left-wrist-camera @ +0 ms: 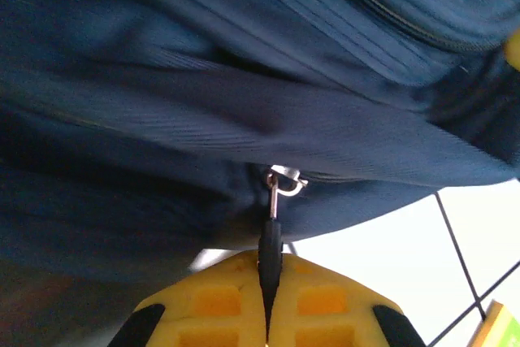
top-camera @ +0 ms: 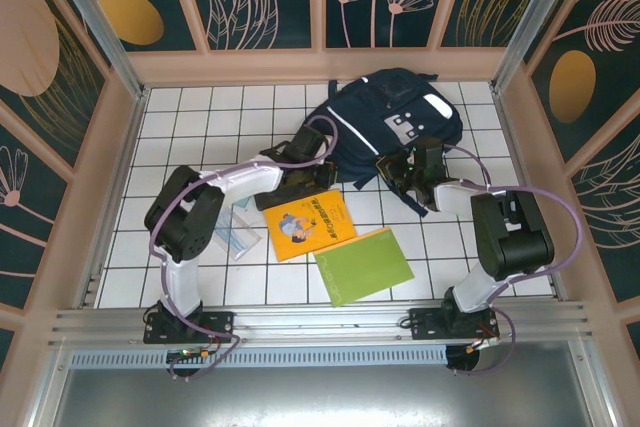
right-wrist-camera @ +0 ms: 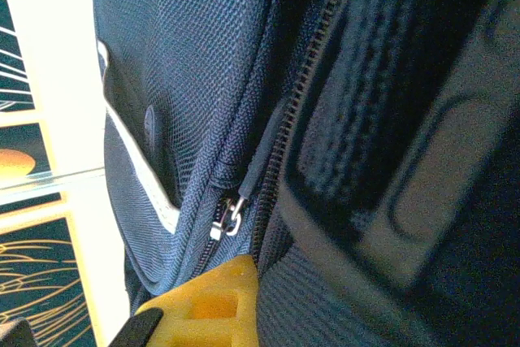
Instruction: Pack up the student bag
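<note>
Two hands crowd the student bag's [top-camera: 385, 112] near edge: left hand [left-wrist-camera: 268, 302] grips zipper pull [left-wrist-camera: 270, 245], right hand [top-camera: 402, 170] clenched.

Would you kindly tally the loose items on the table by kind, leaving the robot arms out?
Student bag, navy: 1
Books: 2, an orange book and a green book
Pale packet, too small to identify: 1
Dark case: 1
Total: 5
</note>
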